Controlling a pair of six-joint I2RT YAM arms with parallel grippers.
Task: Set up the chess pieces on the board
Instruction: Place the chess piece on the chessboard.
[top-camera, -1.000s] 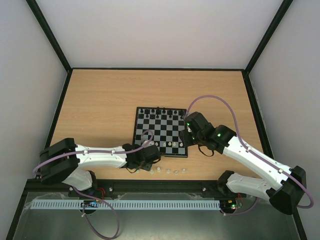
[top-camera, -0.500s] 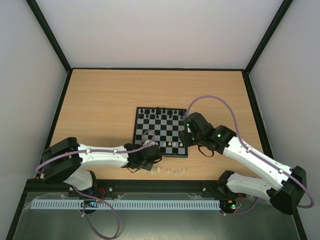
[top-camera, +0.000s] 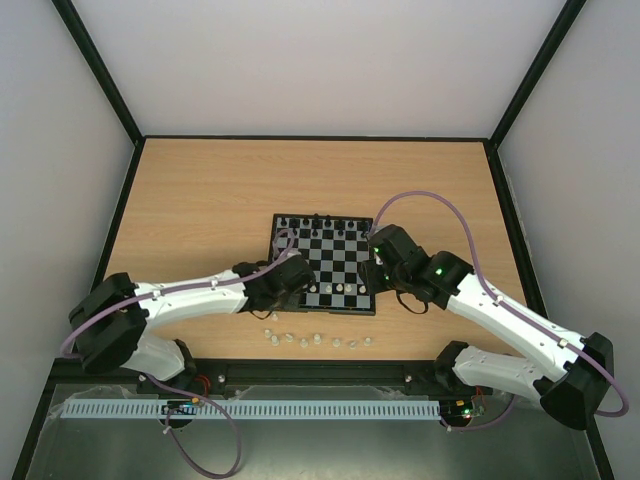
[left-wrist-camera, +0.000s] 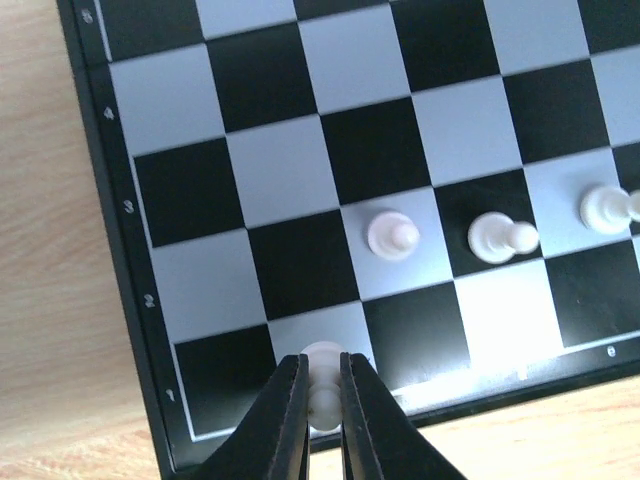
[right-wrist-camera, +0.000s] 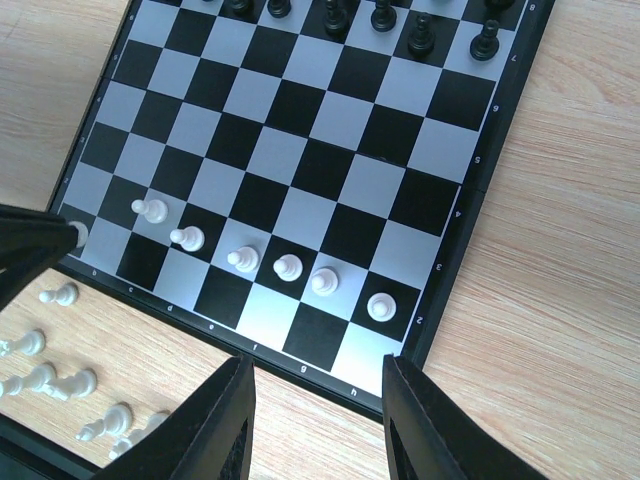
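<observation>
The board (top-camera: 271, 262) lies mid-table, with black chessmen (top-camera: 318, 222) along its far rows. Several white pawns (right-wrist-camera: 287, 267) stand in its second near row; three show in the left wrist view (left-wrist-camera: 392, 236). My left gripper (left-wrist-camera: 321, 365) is shut on a small white piece (left-wrist-camera: 322, 352), over the light square beside the board's near left corner; in the top view it (top-camera: 300, 280) is at that corner. My right gripper (right-wrist-camera: 315, 375) is open and empty, above the board's near right edge (top-camera: 378, 262).
Several loose white pieces (top-camera: 318, 341) lie in a row on the wood in front of the board, also in the right wrist view (right-wrist-camera: 45, 370). The black board rim (left-wrist-camera: 100, 200) is raised. White walls frame the table.
My left arm has swung from the loose pieces in front of the board up onto its near left corner, carrying a white piece. The right arm has hardly moved.
</observation>
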